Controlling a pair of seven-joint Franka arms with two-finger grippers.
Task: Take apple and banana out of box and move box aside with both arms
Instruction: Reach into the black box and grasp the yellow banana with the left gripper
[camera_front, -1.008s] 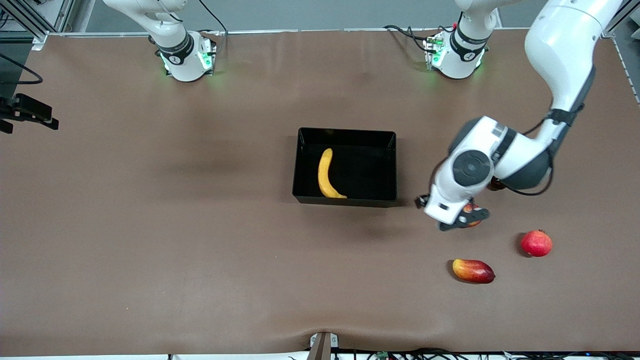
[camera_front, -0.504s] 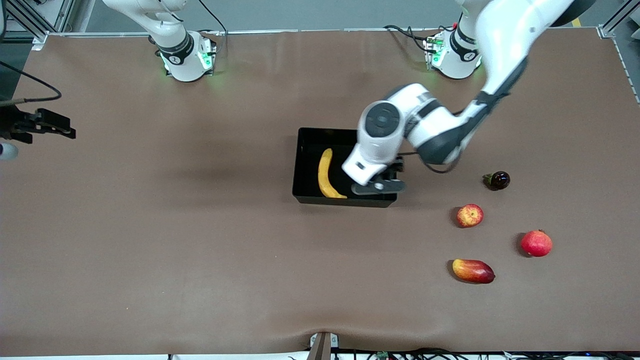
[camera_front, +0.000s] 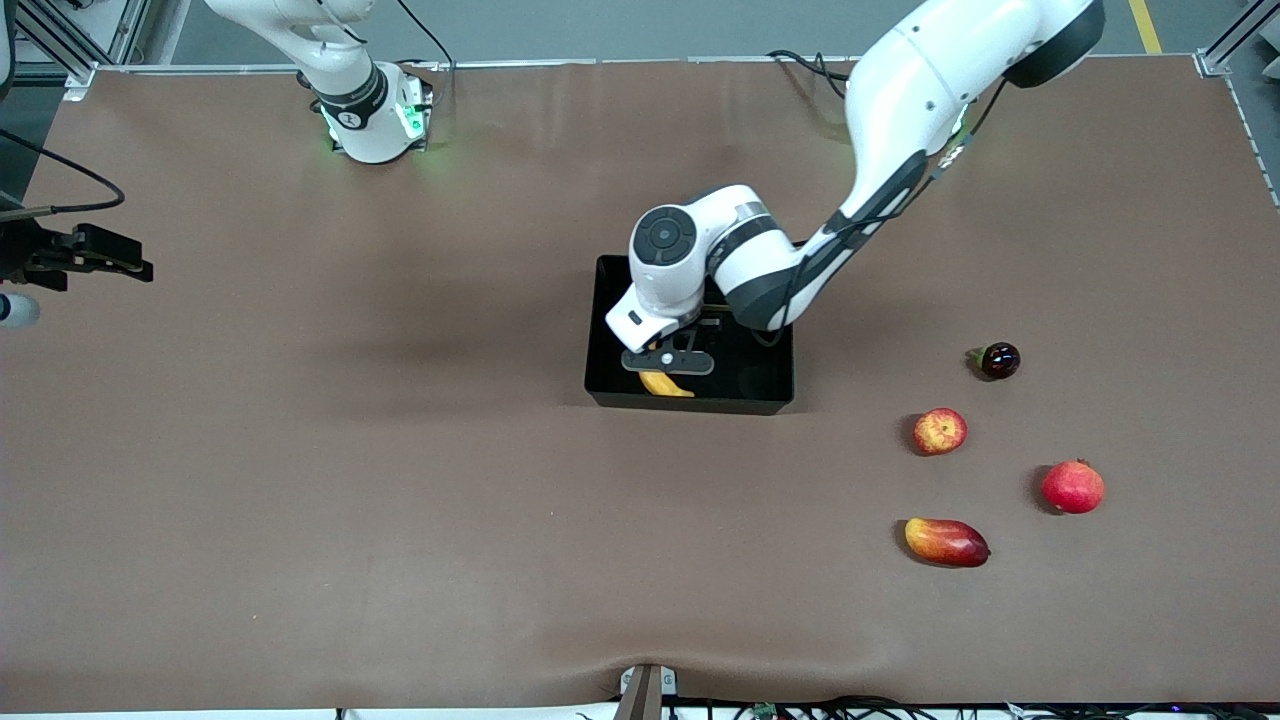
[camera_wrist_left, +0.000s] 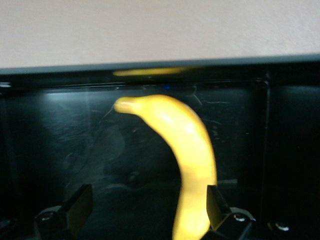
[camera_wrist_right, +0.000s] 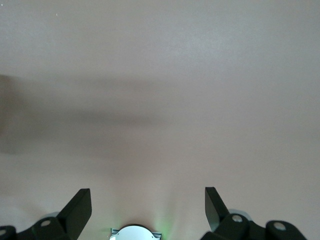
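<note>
The black box (camera_front: 770, 385) sits mid-table with the yellow banana (camera_front: 668, 386) lying in it. My left gripper (camera_front: 668, 363) is above the box, over the banana, and open. In the left wrist view the banana (camera_wrist_left: 192, 150) lies between the open fingers of the left gripper (camera_wrist_left: 147, 210), close to one fingertip (camera_wrist_left: 216, 202), with the box wall (camera_wrist_left: 150, 66) ahead. The small apple (camera_front: 940, 431) sits on the table toward the left arm's end. My right gripper (camera_wrist_right: 148, 200) is open and empty, held high over bare table; it also shows in the front view (camera_front: 115, 266).
A red-yellow mango (camera_front: 946, 541) and a larger red round fruit (camera_front: 1073, 486) lie nearer the front camera than the apple. A small dark fruit (camera_front: 1000, 360) lies farther from it. The right arm's base (camera_wrist_right: 132, 232) shows under the right gripper.
The left arm swung from over the apple to the box and came down over the banana. The apple stayed on the table. The right gripper shifted slightly.
</note>
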